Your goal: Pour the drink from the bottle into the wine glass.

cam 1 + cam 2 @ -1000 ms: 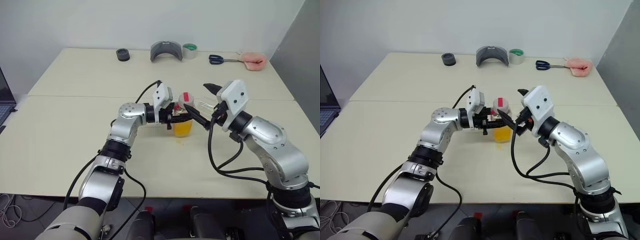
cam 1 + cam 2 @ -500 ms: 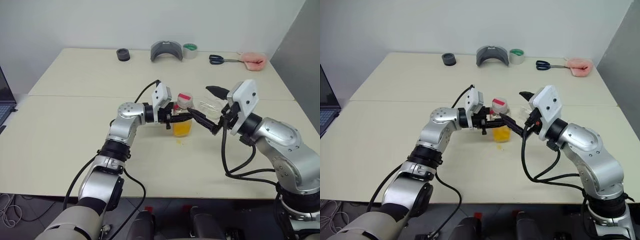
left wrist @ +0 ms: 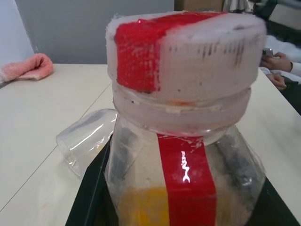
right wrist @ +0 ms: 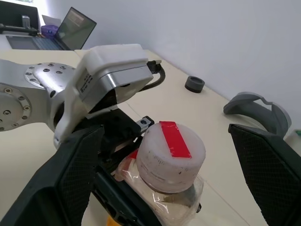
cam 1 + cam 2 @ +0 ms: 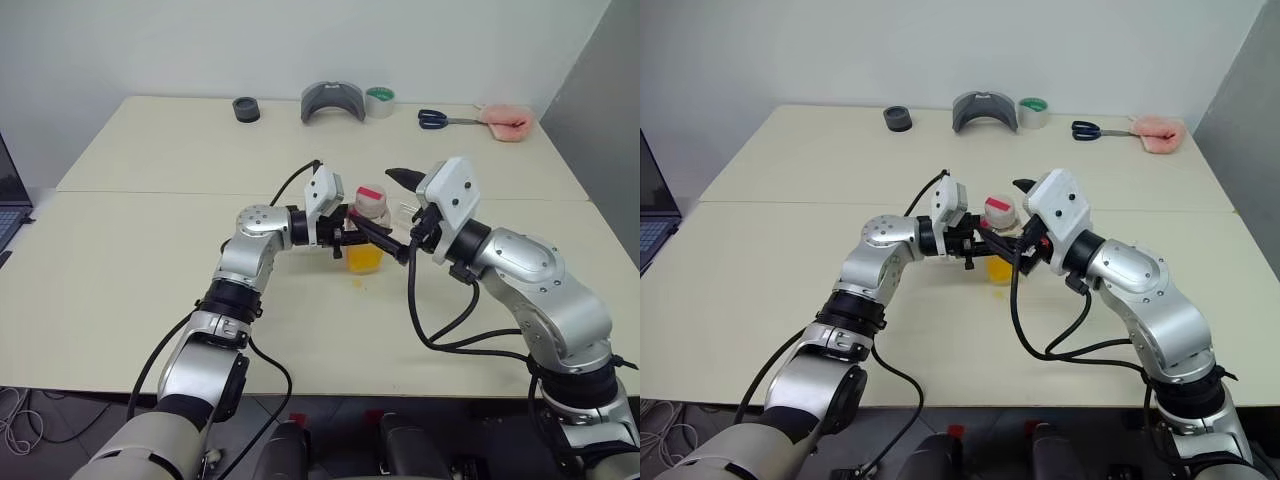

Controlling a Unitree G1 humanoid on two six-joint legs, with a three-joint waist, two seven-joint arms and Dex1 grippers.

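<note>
The bottle (image 5: pixel 368 222) is held upright above the table, its red-and-white cap (image 4: pixel 173 154) on top and the orange drink (image 5: pixel 365 258) in its lower part. My left gripper (image 5: pixel 352 232) is shut on the bottle's body from the left. My right gripper (image 4: pixel 164 132) is open, with one black finger (image 4: pixel 70 179) on each side of the cap and not touching it. The wine glass (image 3: pixel 87 137) lies on its side on the table just behind the bottle, partly hidden by my right hand in the head views.
Along the table's far edge lie a black ring (image 5: pixel 245 109), a grey curved piece (image 5: pixel 332 102), a tape roll (image 5: pixel 379 100), scissors (image 5: pixel 440 119) and a pink cloth (image 5: pixel 503 122). A laptop (image 5: pixel 8 200) sits at the far left.
My right gripper swung out to the right, then came back left, and its open fingers now straddle the cap. The left gripper and the bottle kept still.
</note>
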